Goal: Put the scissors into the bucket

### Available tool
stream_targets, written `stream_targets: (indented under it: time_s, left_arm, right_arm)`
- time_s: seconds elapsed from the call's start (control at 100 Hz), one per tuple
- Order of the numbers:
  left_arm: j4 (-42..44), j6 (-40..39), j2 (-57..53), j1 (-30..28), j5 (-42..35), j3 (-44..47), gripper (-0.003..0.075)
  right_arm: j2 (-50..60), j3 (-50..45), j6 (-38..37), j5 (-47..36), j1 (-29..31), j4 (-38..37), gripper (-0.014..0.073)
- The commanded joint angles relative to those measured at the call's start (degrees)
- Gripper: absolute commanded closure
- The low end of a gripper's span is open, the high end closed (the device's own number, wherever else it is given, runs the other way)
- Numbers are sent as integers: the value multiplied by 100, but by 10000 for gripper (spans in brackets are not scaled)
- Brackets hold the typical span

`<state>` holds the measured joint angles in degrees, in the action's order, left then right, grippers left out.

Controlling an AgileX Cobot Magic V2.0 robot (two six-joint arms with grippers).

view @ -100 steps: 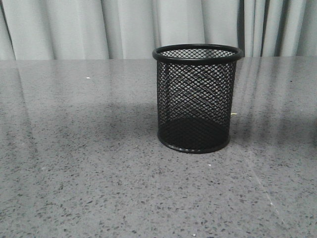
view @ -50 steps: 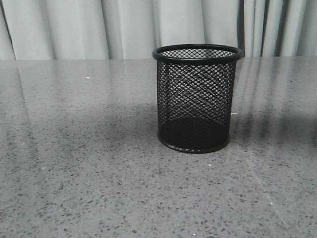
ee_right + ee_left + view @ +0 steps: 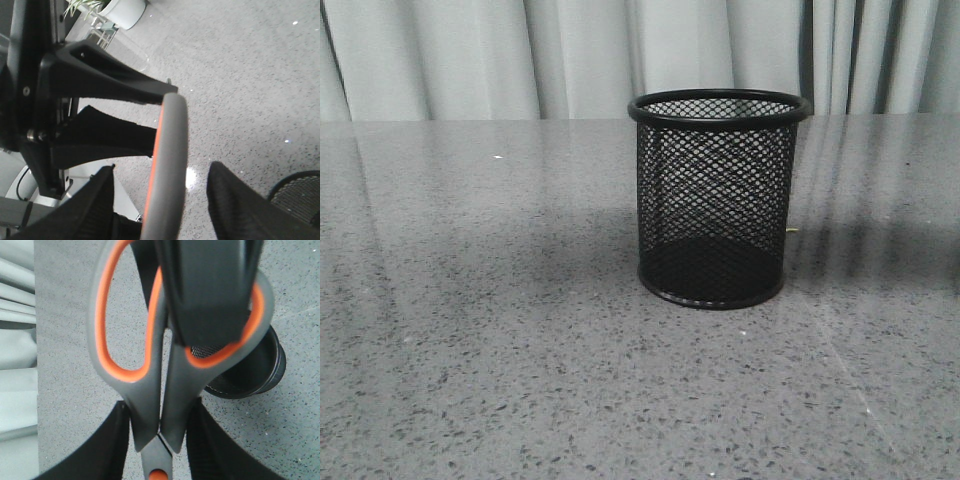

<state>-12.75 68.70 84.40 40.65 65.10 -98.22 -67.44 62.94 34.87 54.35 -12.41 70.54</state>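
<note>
The bucket [image 3: 718,200] stood upright on the grey speckled tabletop [image 3: 470,330], a little right of centre in the front view, with a pale curtain [image 3: 570,50] hanging behind the far edge. Neither arm appeared in that view, and nothing showed inside the mesh.

The scissors [image 3: 150,390] were off the tabletop, held in the air by the left end effector [image 3: 160,427]. Its two black fingers [image 3: 117,445] pressed against the grey shanks on either side, just below the orange-lined loops and close to the orange pivot dot. The handles pointed away from the left wrist and the blades ran back toward it, out of sight. Through the left wrist camera the bucket's rim and mesh wall showed past the loops, down on the tabletop and well apart from the scissors.

The right arm had its end effector [image 3: 161,170] at the handle end. Its fingers [image 3: 102,200] were spread wide, straddling one loop seen edge-on, with a clear gap on each side, so it gripped nothing. One of them crossed the other loop in the left wrist view. The right end effector's black finger filled the space beyond the loop.
</note>
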Motion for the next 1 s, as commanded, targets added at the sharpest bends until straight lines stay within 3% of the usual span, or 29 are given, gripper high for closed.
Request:
stream_targets:
  time_s: [0.0,0.14,0.24,0.41,0.48,0.61,0.8,0.99]
  left_arm:
    - [-199,-61,-193,69,-343,-193,638]
    - [-210,-74,-193,69,-343,-193,622]
    - [-223,-74,-193,69,-298,-193,531]
    - [-316,-74,-204,69,-299,-193,209]
    - [-316,-74,-214,69,-297,-193,137]
    - [-268,-330,-296,30,-297,-203,153]
    - [149,-1492,-565,-363,-278,-351,223]
    - [164,-2441,-903,-1088,-215,-366,230]
  right_arm:
    - [19,194,159,-173,-82,404,264]
    - [14,194,230,-312,-94,404,496]
    - [14,194,348,-336,-94,404,669]
    - [14,194,363,-364,-94,404,659]
    - [14,194,363,-417,-94,404,659]
    - [14,194,426,-479,-94,363,659]
    - [26,567,425,-151,129,-108,657]
    - [26,1292,-125,381,316,-1250,637]
